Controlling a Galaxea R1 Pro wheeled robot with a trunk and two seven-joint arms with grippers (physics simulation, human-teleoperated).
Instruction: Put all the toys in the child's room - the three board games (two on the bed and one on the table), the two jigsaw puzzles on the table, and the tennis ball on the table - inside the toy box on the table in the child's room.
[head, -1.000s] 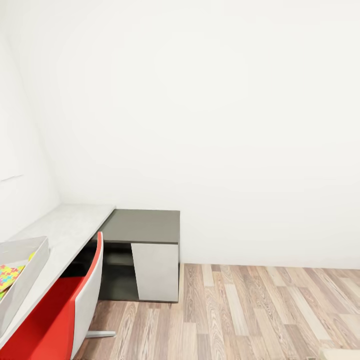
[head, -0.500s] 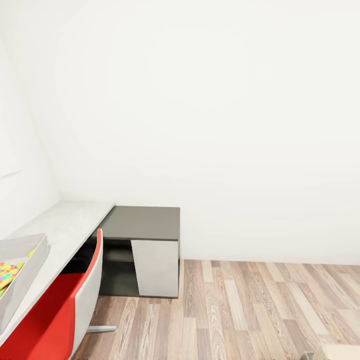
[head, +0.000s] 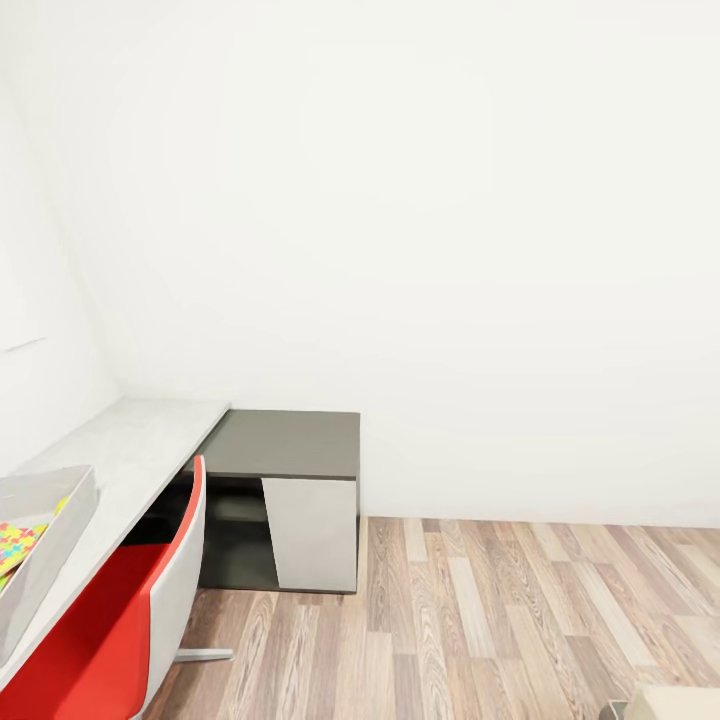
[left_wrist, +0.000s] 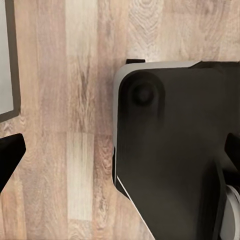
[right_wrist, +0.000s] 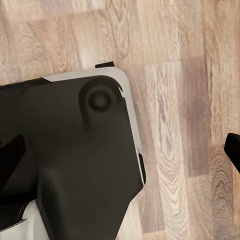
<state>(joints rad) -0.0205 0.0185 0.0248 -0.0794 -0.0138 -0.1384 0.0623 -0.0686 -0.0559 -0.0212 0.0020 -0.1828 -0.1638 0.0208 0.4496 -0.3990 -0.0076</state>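
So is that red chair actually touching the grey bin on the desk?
Cannot tell. In the head view the red chair overlaps the desk edge just beside the bin, so any gap is hidden.

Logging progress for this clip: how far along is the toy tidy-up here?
Done: a jigsaw puzzle lies in the toy box on the table. In hand: nothing; both wrist views look down at the wood floor. Left: cannot tell; no other toys in view.

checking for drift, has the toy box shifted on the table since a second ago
No. The toy box keeps its place against the table edge and red chair; only the camera view shifted.
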